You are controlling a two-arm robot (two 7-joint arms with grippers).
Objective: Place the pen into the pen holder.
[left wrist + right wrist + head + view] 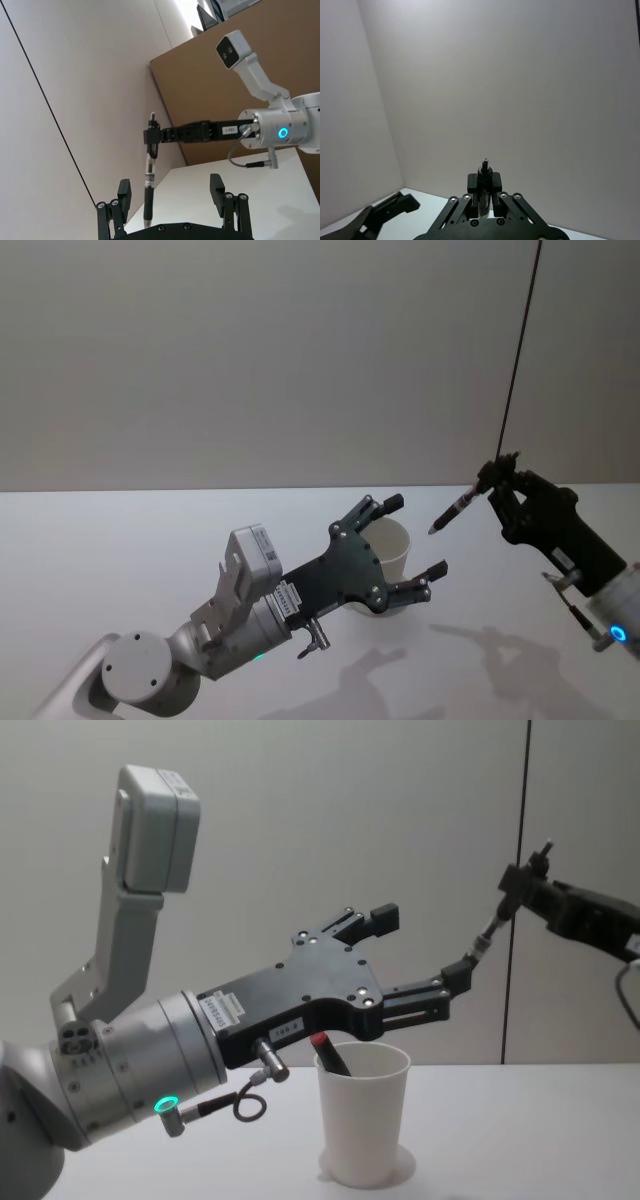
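Your left gripper (415, 955) takes up the middle of the chest view, fingers spread wide apart and holding nothing, hanging just above and in front of the pen holder (362, 1125). That white cup stands upright on the table (500, 1140) at bottom centre, and you can see a red-capped marker (328, 1053) already leaning inside it. Over at the upper right, your right gripper (497, 477) is clamped on the pen (453, 510), which is held up in the air, tilted, well clear of the cup's rim.
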